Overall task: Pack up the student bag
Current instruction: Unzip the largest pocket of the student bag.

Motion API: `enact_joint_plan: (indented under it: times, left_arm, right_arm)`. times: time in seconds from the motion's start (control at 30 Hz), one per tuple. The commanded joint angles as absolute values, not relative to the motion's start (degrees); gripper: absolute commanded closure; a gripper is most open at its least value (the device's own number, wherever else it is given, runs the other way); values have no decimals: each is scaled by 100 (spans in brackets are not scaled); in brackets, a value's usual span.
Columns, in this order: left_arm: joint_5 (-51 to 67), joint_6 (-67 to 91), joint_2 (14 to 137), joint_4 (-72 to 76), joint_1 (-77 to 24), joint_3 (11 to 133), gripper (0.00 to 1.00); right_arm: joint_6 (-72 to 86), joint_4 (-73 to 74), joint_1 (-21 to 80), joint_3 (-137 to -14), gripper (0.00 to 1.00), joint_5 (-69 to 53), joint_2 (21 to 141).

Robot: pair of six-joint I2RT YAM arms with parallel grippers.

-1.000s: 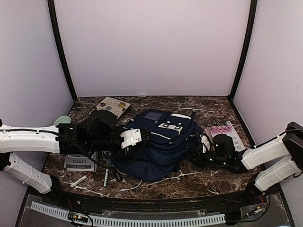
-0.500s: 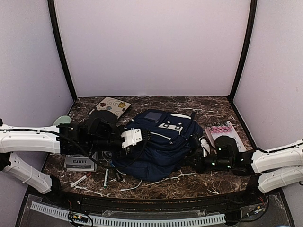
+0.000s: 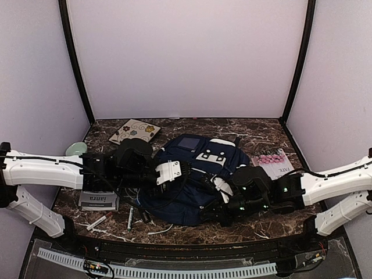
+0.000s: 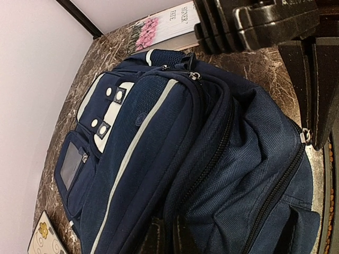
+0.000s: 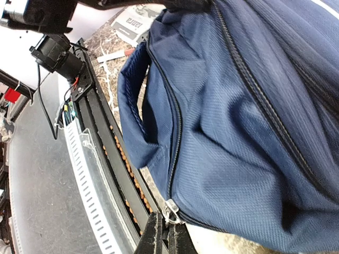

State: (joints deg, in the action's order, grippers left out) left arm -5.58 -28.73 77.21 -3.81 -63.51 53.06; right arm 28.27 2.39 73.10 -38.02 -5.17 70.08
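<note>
The navy student bag (image 3: 200, 158) with white trim lies flat in the middle of the table. My left gripper (image 3: 187, 173) is at the bag's left side; in the left wrist view its fingers (image 4: 153, 241) are shut on a fold of the bag's fabric (image 4: 159, 121) beside a zip. My right gripper (image 3: 216, 213) is at the bag's near edge. In the right wrist view it (image 5: 167, 237) is shut on a silver zipper pull (image 5: 172, 210) at the end of a closed zip on the bag (image 5: 238, 106).
A book with pink flowers (image 3: 272, 161) lies right of the bag and a floral notebook (image 3: 135, 131) at the back left. A grey box (image 3: 99, 200), pens (image 3: 131, 218) and a marker (image 3: 97, 222) lie at the near left. The black table rail (image 5: 100, 148) runs close under my right gripper.
My right arm has swung left from the bag's right side, beside the pink book, to the bag's near edge. My left gripper has shifted slightly right, still on the bag.
</note>
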Motion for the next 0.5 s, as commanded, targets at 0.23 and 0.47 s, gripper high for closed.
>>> enact_joint_plan:
  times: [0.23,0.47]
  left_arm:
    - [-1079,-1810,7093,-697,-6247,5586,100]
    - [434,-310,8240,288,-6327,6675,100]
  right_arm:
    - [2943,-181,5594,-3976,100,-509,6804]
    - [2274,435,4245,-5318,100,-759,7792]
